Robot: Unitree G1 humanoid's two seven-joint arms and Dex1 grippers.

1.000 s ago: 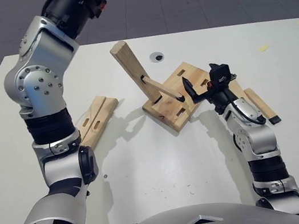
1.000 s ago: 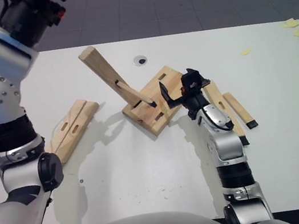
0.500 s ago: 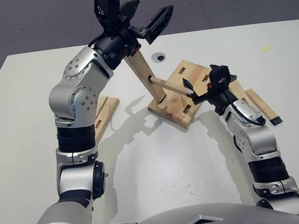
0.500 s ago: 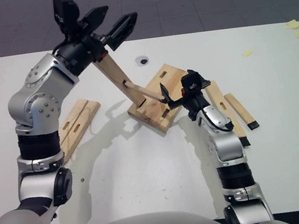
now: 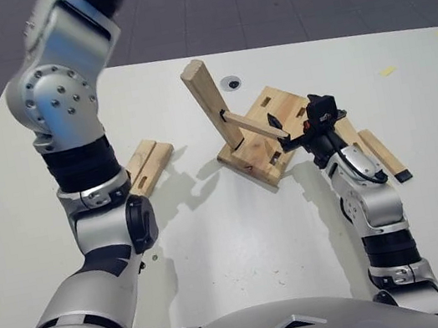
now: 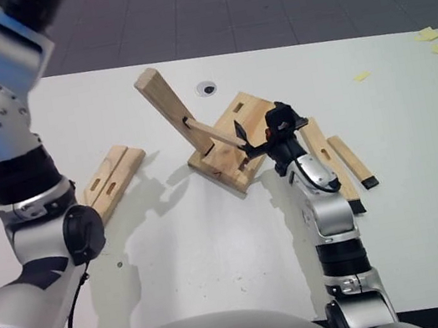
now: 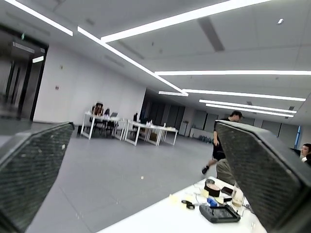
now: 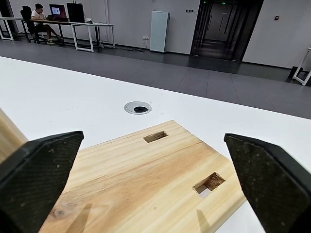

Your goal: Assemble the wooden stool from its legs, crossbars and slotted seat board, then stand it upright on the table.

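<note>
The right gripper (image 8: 153, 141) is spread wide and grasps nothing. Its pads sit at the three o'clock edge of the slotted seat board (image 5: 262, 159), and its wrist view shows two slots close up. The head views show a leg (image 5: 209, 98) leaning up from the board towards eleven o'clock, with a crossbar (image 5: 253, 124) plugged into it. The left gripper (image 7: 144, 128) is also released, raised and facing the room. On the table (image 5: 216, 241), two slotted pieces (image 5: 147, 166) lie at nine o'clock and loose slats (image 5: 380, 154) at three.
</note>
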